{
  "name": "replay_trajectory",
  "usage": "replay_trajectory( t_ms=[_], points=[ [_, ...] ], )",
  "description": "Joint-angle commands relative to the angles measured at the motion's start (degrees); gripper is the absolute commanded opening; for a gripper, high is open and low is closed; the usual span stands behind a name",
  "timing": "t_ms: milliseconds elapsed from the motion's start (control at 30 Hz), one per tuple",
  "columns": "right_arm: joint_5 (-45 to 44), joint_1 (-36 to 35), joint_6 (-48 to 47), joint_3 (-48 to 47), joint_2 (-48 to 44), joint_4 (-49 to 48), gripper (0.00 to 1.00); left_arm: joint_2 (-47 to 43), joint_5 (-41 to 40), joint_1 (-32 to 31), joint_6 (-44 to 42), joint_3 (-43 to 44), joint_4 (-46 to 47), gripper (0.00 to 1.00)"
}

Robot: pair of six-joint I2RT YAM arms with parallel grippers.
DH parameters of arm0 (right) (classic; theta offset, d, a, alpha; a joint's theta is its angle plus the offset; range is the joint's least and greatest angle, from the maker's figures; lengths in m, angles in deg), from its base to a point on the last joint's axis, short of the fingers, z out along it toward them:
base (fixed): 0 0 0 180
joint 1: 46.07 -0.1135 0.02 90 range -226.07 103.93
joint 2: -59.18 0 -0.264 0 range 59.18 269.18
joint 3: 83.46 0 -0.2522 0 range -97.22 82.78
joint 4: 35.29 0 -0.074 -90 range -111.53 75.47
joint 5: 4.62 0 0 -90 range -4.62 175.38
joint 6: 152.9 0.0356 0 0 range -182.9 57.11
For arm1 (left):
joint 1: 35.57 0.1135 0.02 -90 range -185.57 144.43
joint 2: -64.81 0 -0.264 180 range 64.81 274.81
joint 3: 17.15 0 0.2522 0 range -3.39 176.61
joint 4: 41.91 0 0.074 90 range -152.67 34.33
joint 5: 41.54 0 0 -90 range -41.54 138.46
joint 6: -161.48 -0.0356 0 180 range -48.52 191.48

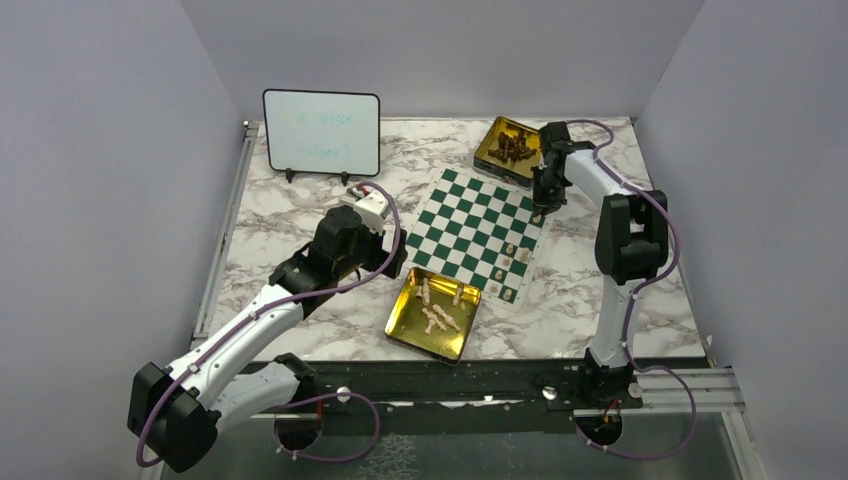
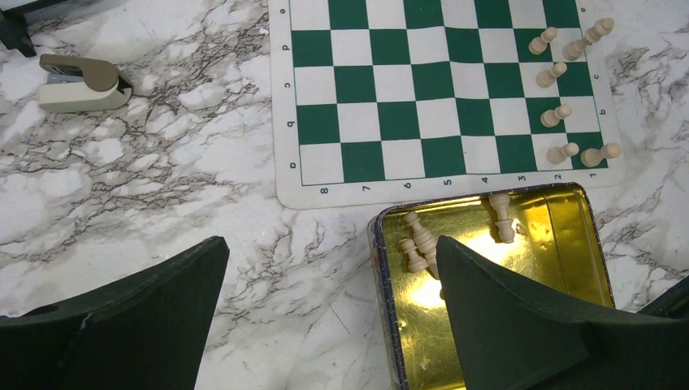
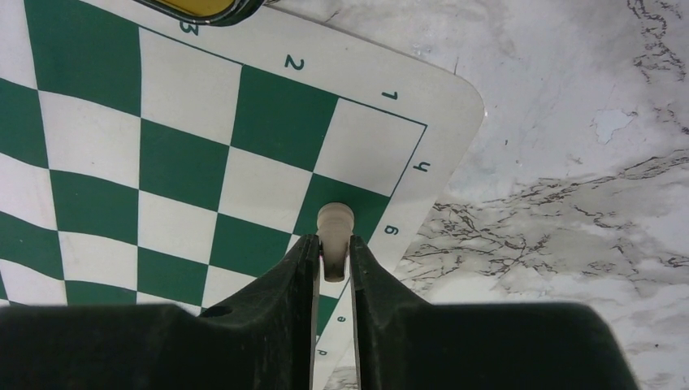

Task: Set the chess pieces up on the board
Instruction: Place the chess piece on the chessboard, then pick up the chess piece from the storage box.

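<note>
The green and white board (image 1: 470, 225) lies in the middle of the marble table. Several cream chess pieces (image 1: 510, 265) stand along its near right edge, and more lie in a gold tin (image 1: 400, 330) in front of it. My right gripper (image 3: 333, 240) is at the board's far right corner, its jaws close around a pale chess piece (image 3: 334, 223) that stands on a green edge square. My left gripper (image 2: 329, 244) hangs wide open over the tin's left rim (image 2: 382, 268), holding nothing. One of its fingers (image 2: 520, 317) covers part of the pieces in the tin (image 2: 418, 240).
A second gold tin (image 1: 480, 152) with dark pieces stands beyond the board, just left of my right arm. A black-framed whiteboard (image 1: 321, 132) stands at the back left. A beige stapler (image 2: 81, 81) lies on the marble left of the board.
</note>
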Motion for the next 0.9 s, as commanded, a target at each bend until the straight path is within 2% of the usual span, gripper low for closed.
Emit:
replay_trajectory(
  t_ms=[0,133,400,500,600,867],
  points=[
    [1.25,0.3,-0.32,-0.79,1.48,0.96,0.27,-1.17,-1.2,0.2,-0.59,-0.51,0.96,0.99],
    [1.75,0.3,0.02,-1.51,1.25,1.28,0.37,-1.04,-1.25,0.2,-0.5,-0.43,1.05,0.99],
    [3.03,0.3,0.11,-1.25,-3.31,2.96,0.5,0.47,-1.52,0.2,-0.05,1.66,-1.9,0.99],
    [4.52,0.1,0.73,2.57,-7.93,1.23,0.53,1.6,-2.53,0.2,1.68,2.47,-2.83,0.99],
    [7.9,0.04,1.58,6.96,-12.7,-1.04,0.56,2.28,0.46,0.2,1.75,3.04,-2.86,0.99],
    [12.77,-2.54,3.99,17.61,-25.16,-5.82,0.57,5.94,7.26,0.21,4.78,5.48,-6.29,0.9]
  ],
)
